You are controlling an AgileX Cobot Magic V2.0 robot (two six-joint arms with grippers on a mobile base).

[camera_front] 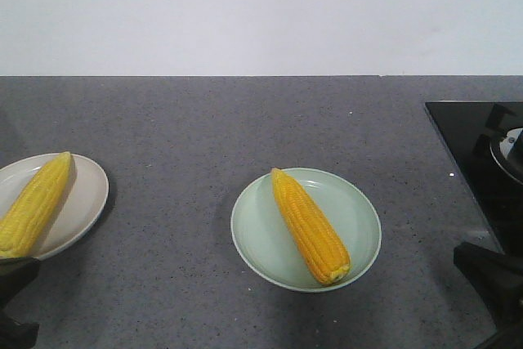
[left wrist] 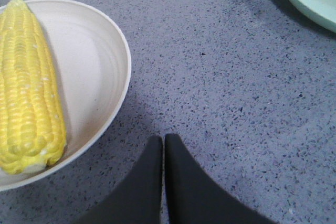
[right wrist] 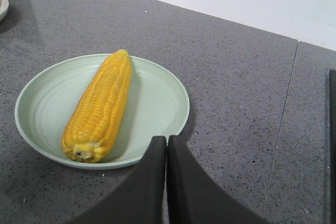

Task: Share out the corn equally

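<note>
Tapered cob (camera_front: 310,226) on glossy green plate (camera_front: 359,202) — speckled counter (camera_front: 180,120)

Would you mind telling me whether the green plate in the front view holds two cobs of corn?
No, the green plate holds only one cob of corn, lying diagonally across it.

Speckled matt stone counter (camera_front: 245,120); glossy black cooktop (camera_front: 466,140).

Cut-off plates, corn and stove at the frame edges.
The white plate (camera_front: 78,202) and its paler corn (camera_front: 33,204) run off the front view's left edge; the black cooktop (camera_front: 470,140) is cropped right, carrying what may be a pot, too partial to tell.
</note>
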